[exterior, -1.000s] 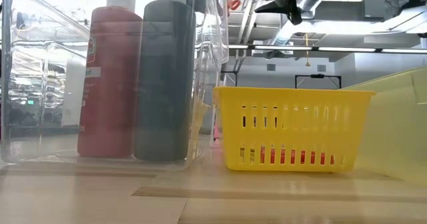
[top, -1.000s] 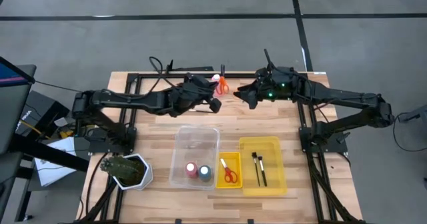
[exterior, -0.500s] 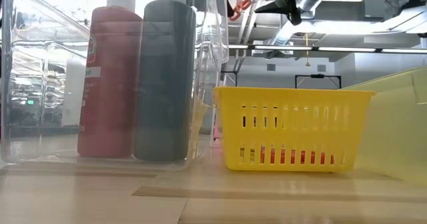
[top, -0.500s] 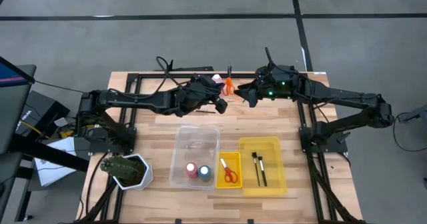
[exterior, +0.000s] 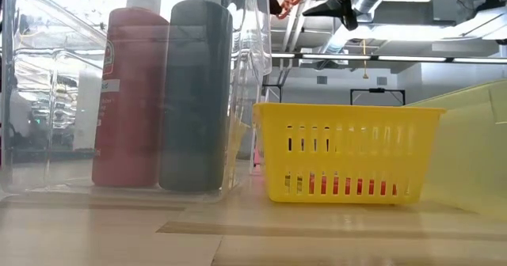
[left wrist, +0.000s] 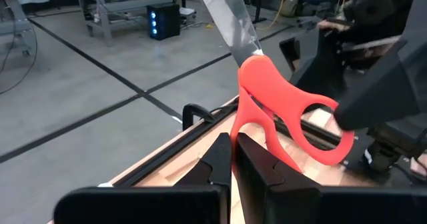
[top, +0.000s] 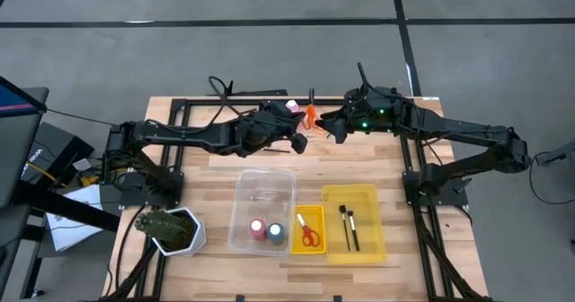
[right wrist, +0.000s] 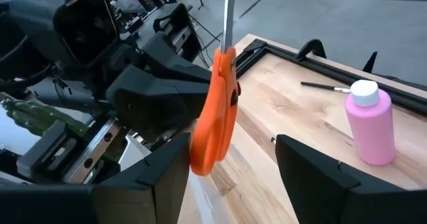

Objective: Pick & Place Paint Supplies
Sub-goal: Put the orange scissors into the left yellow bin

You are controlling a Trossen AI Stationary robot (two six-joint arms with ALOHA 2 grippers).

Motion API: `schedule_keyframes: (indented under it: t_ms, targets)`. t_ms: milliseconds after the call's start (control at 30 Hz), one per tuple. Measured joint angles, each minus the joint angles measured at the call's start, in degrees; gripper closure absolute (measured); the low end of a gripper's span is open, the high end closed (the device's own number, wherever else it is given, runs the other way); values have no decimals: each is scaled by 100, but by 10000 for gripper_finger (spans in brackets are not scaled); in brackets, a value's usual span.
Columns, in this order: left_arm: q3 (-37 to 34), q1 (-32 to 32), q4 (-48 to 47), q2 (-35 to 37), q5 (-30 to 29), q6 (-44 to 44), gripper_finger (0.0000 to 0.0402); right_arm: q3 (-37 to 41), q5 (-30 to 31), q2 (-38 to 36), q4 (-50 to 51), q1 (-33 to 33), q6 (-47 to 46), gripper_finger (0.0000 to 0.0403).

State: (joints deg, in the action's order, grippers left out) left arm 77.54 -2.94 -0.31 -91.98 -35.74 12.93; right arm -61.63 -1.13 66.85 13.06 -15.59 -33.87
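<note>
The left jaws (left wrist: 230, 159) pinch the orange scissors (left wrist: 280, 107) by one handle loop, blades upward. The right jaws (right wrist: 230, 161) gape wide just before them, empty. So thin a pinch might let the scissors swivel or drop during a handover.

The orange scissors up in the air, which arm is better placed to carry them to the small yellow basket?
Probably the right. The left gripper holds the orange scissors between the open fingers of the right gripper, a handover pose, and the small yellow basket sits nearer the right arm's side.
</note>
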Motion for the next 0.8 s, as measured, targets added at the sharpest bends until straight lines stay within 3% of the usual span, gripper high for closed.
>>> schedule_keyframes:
  t_ms: [467, 600, 733, 800]
  targets:
    - [0, 117, 174, 0, 124, 2, 401, -2, -74, 0, -73, 11, -20, 200]
    - [0, 148, 217, 0, 150, 4, 401, -2, -237, 0, -231, 23, -23, 253]
    - [0, 158, 296, 4, 141, 1, 401, -4, -392, -3, -230, 16, -19, 362]
    - [0, 161, 365, 17, 69, 6, 401, -2, -477, 0, -265, 6, -6, 384]
